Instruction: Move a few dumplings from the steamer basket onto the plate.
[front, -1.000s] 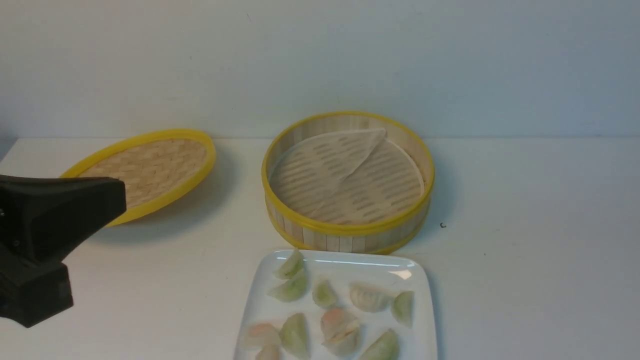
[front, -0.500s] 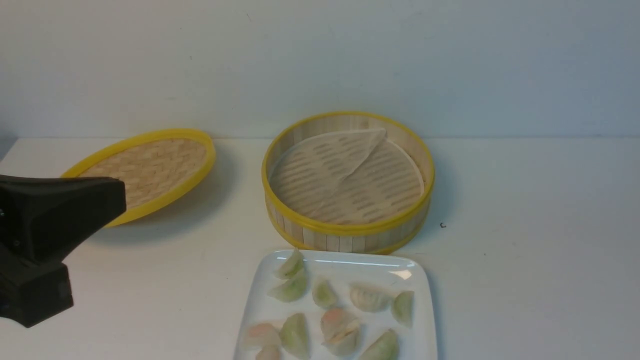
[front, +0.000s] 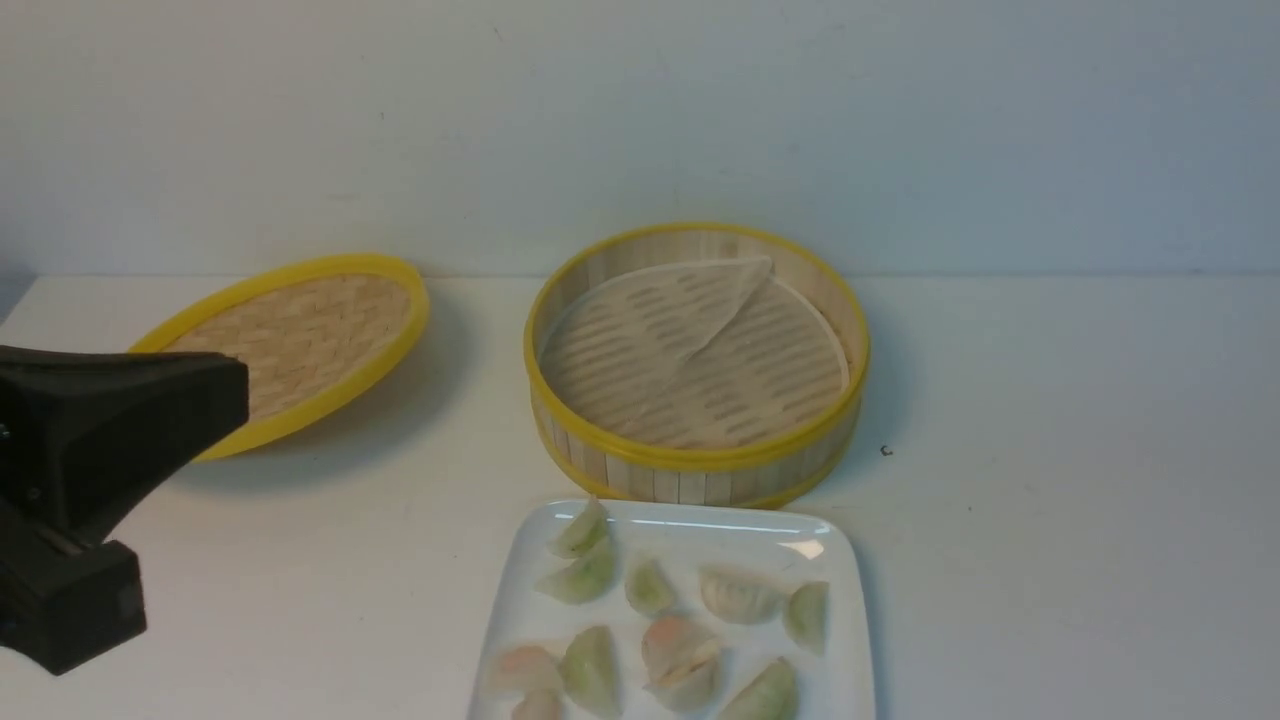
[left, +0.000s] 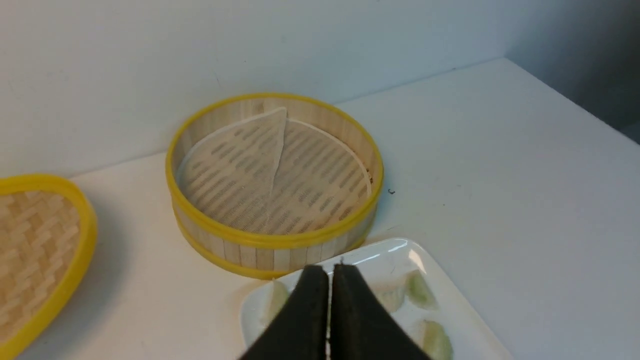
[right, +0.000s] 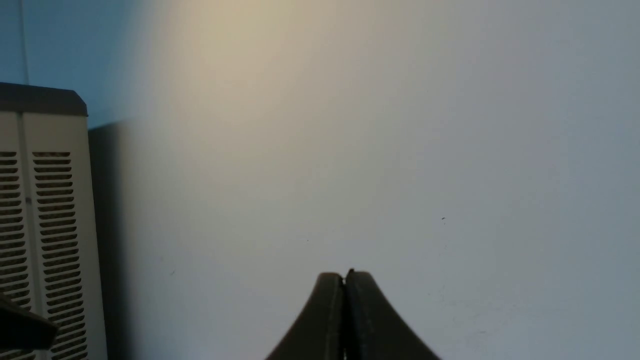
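The steamer basket (front: 696, 462) stands at the table's middle, holding only its folded white liner sheet (front: 680, 330); it also shows in the left wrist view (left: 270, 250). The white plate (front: 690, 525) lies just in front of it, with pinkish-orange dumplings (front: 672, 640) (front: 520, 665) among green and whitish ones. My left gripper (front: 235, 385) is shut and empty, well above the table at the far left, in front of the lid; in the left wrist view (left: 329, 270) its tips show over the plate's (left: 395, 247) far edge. My right gripper (right: 345, 275) is shut and empty, off the front view, over bare surface.
A flat woven yellow-rimmed lid (front: 300, 335) lies tilted at the back left, partly behind my left gripper. Pale green dumplings (front: 580, 580) and a whitish one (front: 738, 597) share the plate. A white wall backs the table. A vented white unit (right: 40, 225) shows in the right wrist view.
My left gripper has barely moved at the far left. Nothing else has moved.
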